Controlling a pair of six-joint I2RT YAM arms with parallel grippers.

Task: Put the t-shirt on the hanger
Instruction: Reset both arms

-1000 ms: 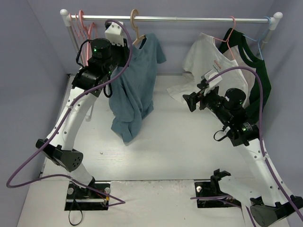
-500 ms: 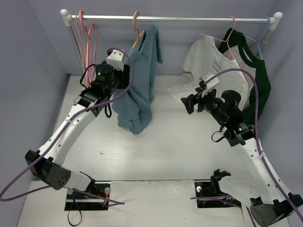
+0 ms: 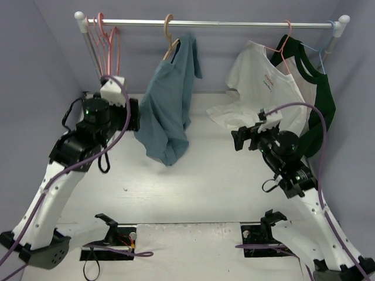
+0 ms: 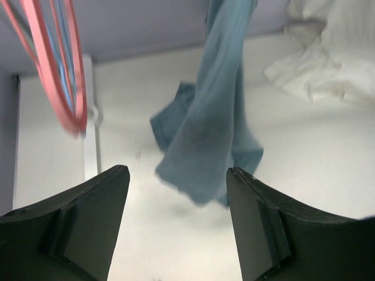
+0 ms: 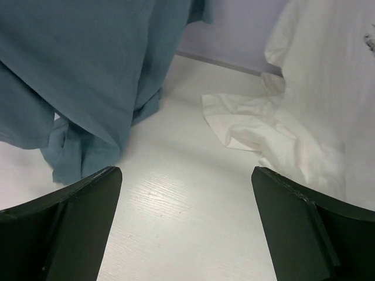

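Top external view: the plain dusty teal-blue cloth t-shirt (image 3: 167, 117) hangs from the thin tan wood-coloured hanger (image 3: 169, 41), whose hook sits over the silver metal rail (image 3: 234, 24).

1. Change, left arm: one second ago my left end effector (image 3: 133, 115) was raised at the hanger, against the shoulder of the t-shirt. It has since come down and back, and now sits to the left of the cloth, clear of it.
2. State, left: the left wrist view shows the fingers spread wide with nothing between them. The t-shirt (image 4: 211, 134) hangs free beyond the tips, and the pink plastic hangers (image 4: 64, 70) are at upper left.
3. State, right: my right end effector (image 3: 236, 139) has drawn back slightly toward its base. The right wrist view shows it fully spread and holding nothing, with the t-shirt (image 5: 88, 70) to its left and the white cloth t-shirt (image 5: 316, 88) to its right.
4. Change, garment: the t-shirt has settled into a narrow, bunched column. I cannot tell whether its lower edge touches the white table (image 3: 205, 187).

Assessment: the release appears complete and the hanger carries the load unaided. The cloth looks gathered to one side of the hanger, so the seating on both shoulders needs checking before the task is counted as done.
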